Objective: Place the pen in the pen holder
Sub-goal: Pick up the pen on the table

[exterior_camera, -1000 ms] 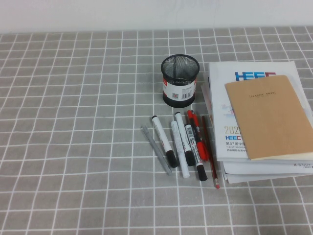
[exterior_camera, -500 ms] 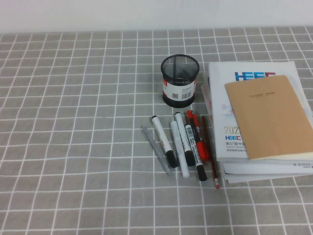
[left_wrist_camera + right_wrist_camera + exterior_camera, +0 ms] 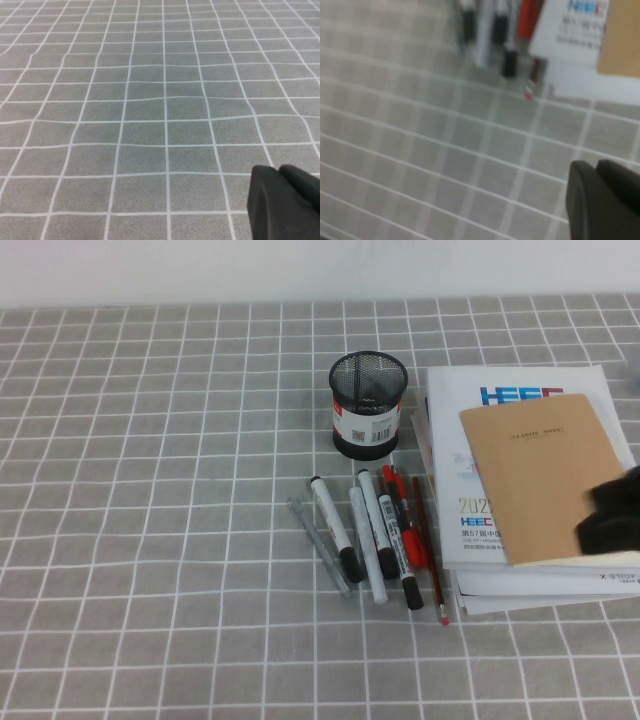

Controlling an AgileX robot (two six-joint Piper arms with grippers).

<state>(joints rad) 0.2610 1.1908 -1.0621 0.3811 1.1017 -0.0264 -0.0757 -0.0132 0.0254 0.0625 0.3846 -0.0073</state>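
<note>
The pen (image 3: 334, 527), a white marker with a black cap, lies in a row of pens on the checked cloth, second from the left. The pen holder (image 3: 368, 401), a black mesh cup with a barcode label, stands upright just behind the row. My right gripper (image 3: 610, 512) shows as a dark blur at the right edge, above the books and well right of the pen. In the right wrist view its fingers (image 3: 585, 200) look pressed together and empty, with blurred pen ends (image 3: 490, 30) far off. My left gripper (image 3: 279, 171) shows only in its wrist view, shut over bare cloth.
In the row lie a thin clear-grey pen (image 3: 320, 545), other white markers (image 3: 372, 535), red pens (image 3: 405, 525) and a red-tipped pencil (image 3: 432, 570). A stack of books with a brown notebook (image 3: 545, 475) on top lies right of the pens.
My right gripper has come into the high view at the right edge, above the books. The pens and the holder have not moved.
</note>
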